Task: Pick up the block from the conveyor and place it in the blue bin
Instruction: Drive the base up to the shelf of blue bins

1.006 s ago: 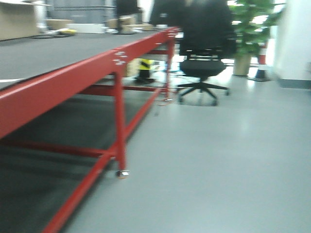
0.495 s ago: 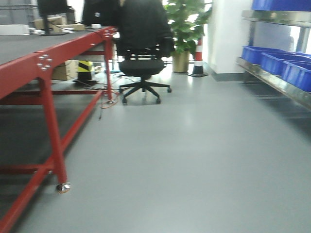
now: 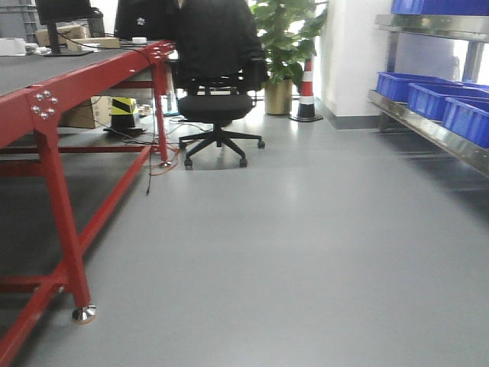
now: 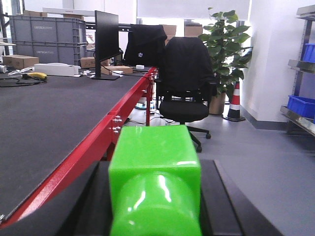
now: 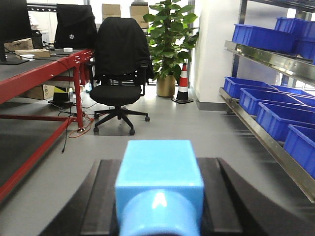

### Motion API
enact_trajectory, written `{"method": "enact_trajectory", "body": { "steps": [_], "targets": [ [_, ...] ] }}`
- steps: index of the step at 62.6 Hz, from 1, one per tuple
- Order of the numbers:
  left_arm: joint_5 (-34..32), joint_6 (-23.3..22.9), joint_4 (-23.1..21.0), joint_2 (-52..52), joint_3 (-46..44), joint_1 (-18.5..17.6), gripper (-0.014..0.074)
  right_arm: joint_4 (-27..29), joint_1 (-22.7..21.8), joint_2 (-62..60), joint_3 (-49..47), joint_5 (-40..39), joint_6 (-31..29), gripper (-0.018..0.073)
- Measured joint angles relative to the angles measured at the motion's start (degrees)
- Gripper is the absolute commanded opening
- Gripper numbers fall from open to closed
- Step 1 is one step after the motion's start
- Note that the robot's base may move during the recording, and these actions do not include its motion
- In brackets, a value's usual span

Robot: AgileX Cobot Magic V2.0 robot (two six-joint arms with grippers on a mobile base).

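A pale grey floor (image 3: 306, 245) fills the centre and lower right of the front view. The conveyor (image 3: 92, 73) runs along the left edge, its red frame and legs carrying a dark grey belt (image 4: 49, 113) that spreads across the left half of the left wrist view. At the right edge, a metal shelf rack (image 3: 428, 126) holds a row of blue bins (image 3: 412, 82), well apart from the conveyor. A black office chair (image 3: 218, 107) stands at upper centre by the conveyor's far end, with a leafy potted plant (image 3: 286, 30) and a red-and-white traffic cone (image 3: 307, 84) just to its right against the white wall. At the bottom centre of the left wrist view, the left gripper (image 4: 155, 196) is closed on a green block (image 4: 153, 147), dark fingers (image 4: 93, 196) pressed to both sides. In the same spot of the right wrist view, the right gripper (image 5: 160, 196) clasps a light blue block (image 5: 160, 167) the same way.
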Motion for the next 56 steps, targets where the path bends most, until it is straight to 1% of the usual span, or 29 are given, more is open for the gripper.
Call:
{"method": "enact_trajectory", "body": {
  "steps": [56],
  "targets": [
    [0.0,0.0,0.0,0.0,0.0,0.0,-0.0111,0.0,0.0,0.0,0.0,0.0,0.0,-0.0162]
  ]
}}
